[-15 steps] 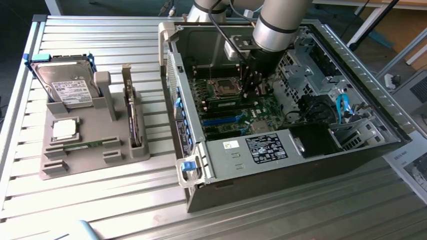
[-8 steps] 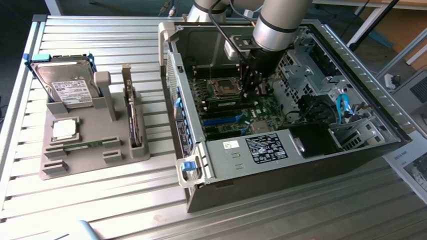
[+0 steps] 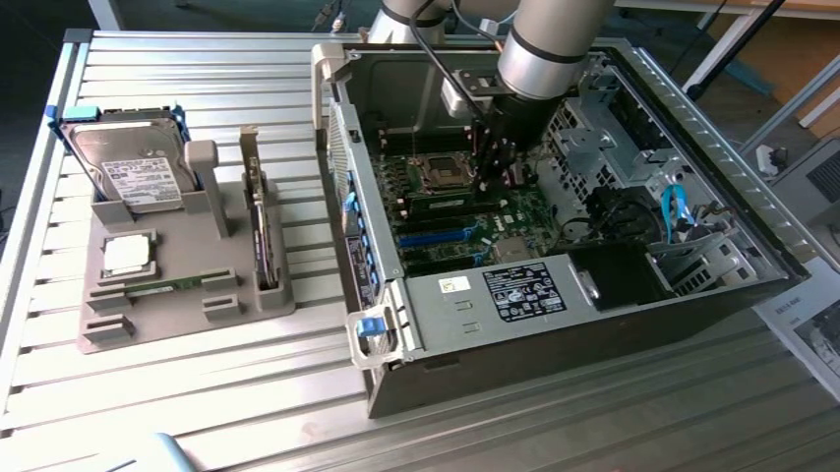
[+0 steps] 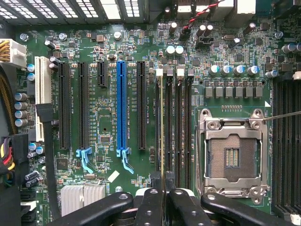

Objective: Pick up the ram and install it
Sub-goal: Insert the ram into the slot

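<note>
Fingers (image 4: 149,207) closed on the ram (image 4: 162,117), edge-on along the memory slots (image 4: 179,122), beside the processor socket (image 4: 233,157), inside the computer case (image 3: 591,369).

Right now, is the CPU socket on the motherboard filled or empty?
Empty: the CPU socket shows its bare contacts, with no chip seated in it.

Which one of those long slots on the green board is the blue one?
The blue slot is the only long one with a blue body. It has black slots on both sides, and one white slot sits at the row's end.
</note>
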`<state>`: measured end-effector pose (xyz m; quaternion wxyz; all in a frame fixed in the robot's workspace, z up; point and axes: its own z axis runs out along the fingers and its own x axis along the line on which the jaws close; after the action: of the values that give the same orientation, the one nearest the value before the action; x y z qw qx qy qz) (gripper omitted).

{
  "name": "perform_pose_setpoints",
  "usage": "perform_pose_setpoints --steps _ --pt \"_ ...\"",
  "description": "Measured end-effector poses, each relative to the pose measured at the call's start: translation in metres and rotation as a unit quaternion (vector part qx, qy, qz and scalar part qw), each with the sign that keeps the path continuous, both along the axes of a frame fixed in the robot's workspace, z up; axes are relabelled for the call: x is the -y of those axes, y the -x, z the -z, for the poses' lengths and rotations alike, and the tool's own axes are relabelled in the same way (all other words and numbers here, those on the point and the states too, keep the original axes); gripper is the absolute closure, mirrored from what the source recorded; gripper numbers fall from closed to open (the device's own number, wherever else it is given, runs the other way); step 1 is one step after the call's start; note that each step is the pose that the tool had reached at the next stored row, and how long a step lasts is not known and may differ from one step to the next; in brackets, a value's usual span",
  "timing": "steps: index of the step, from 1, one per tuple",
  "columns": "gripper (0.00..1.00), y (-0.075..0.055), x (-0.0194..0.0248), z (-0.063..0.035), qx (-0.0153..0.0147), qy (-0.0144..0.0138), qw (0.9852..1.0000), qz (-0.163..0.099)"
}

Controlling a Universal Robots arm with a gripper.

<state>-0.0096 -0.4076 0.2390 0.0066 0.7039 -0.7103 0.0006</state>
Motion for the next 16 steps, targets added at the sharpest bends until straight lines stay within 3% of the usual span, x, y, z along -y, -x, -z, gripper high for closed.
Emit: perform_pose_setpoints --steps 16 --pt "0.88 -0.0013 0.0 0.0 -0.003 0.0 1.0 0.0"
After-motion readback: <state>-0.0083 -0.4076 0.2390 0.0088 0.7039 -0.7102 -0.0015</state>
